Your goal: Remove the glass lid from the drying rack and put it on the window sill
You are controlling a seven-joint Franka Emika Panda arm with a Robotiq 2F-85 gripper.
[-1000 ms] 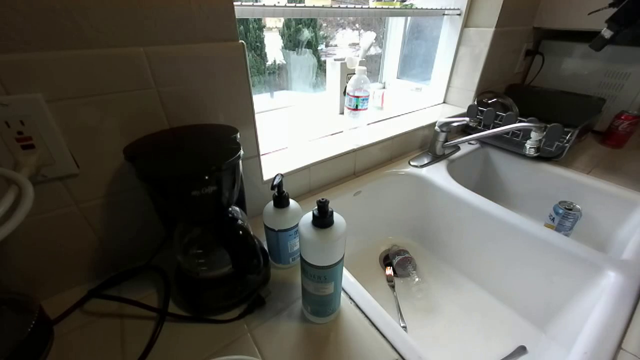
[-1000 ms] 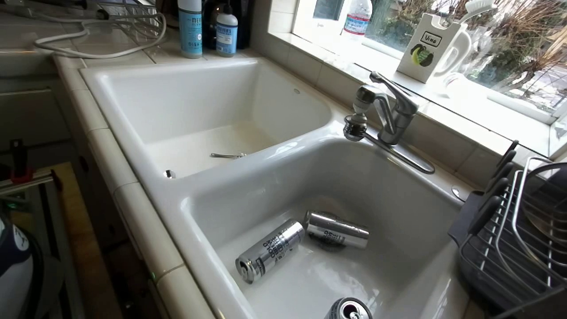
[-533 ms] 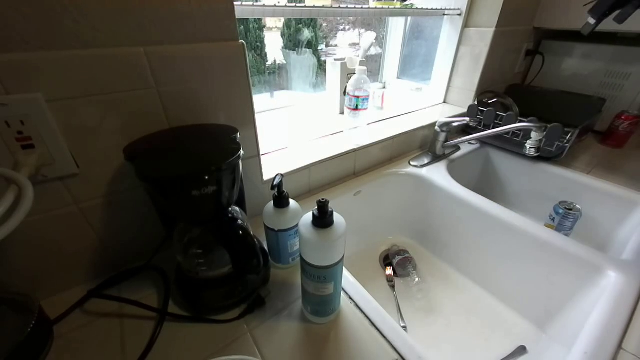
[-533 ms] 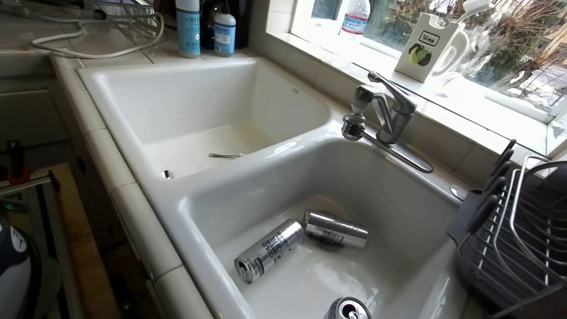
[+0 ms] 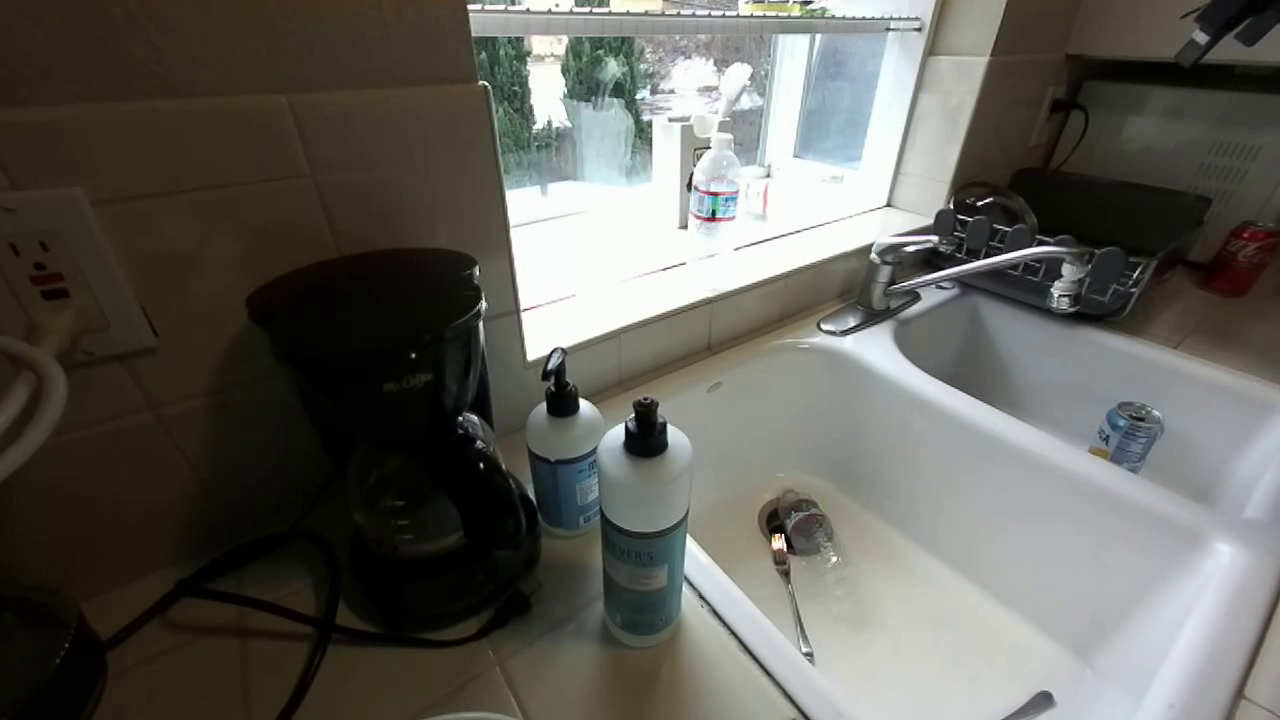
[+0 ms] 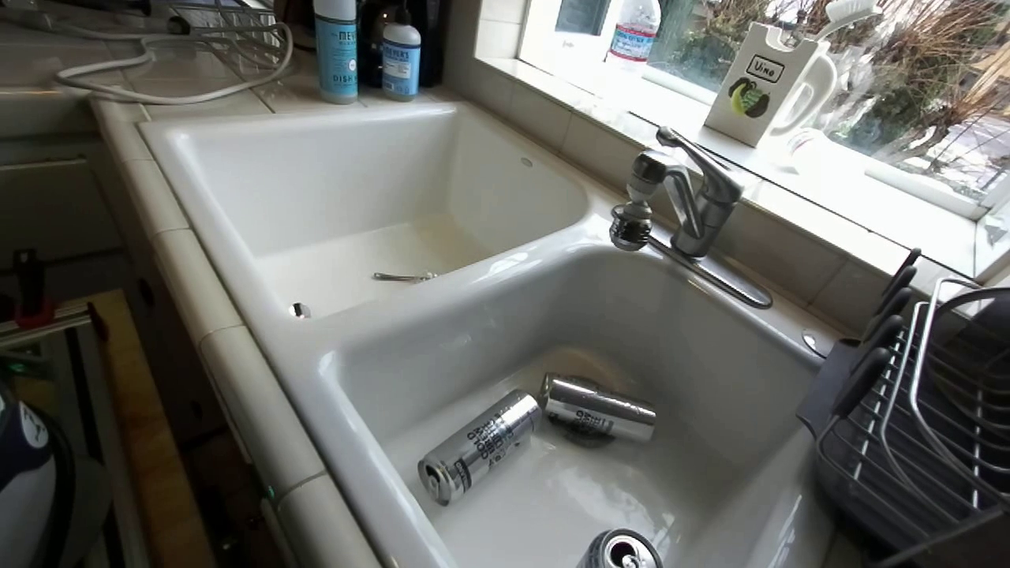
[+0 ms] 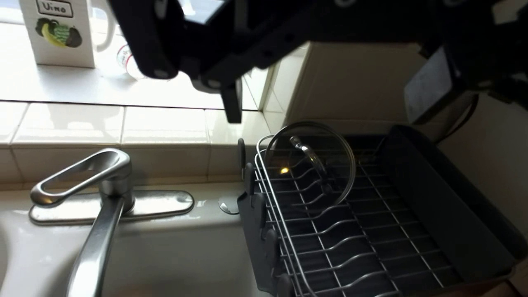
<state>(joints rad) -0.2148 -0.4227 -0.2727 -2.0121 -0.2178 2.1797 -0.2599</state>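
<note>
Far left of the wrist view first: the window sill [image 7: 123, 93] is that bright strip up top with a white pitcher [image 7: 62, 41] parked on it, and the faucet [image 7: 115, 185] is below. That sill's where I want to end up, but I'd call it early days, just lining up the grab.

Next over, my gripper [image 7: 329, 105] hangs in from the top edge, one fingertip a bit left of center, the other well apart toward the upper right. So it's spread wide, nothing in it.

Under that gap, mid-frame, is the glass lid [image 7: 308, 167], tilted up at the upper left corner of the drying rack [image 7: 354, 255]. Can't tell how the wires hold it. Here's the bit the pick hinges on imo: the lid lies down-frame from my fingers, a touch toward the left one, and its handle [image 7: 312, 156] runs steeply from upper left to lower right. My fingers would close roughly sideways across the frame, so they should meet the handle across its narrow way with maybe a small twist.

In an exterior view the gripper [image 5: 1220, 48] is way up in the upper right corner with the lid well below and to its left, so I reckon there's plenty of reaching down to do.
</note>
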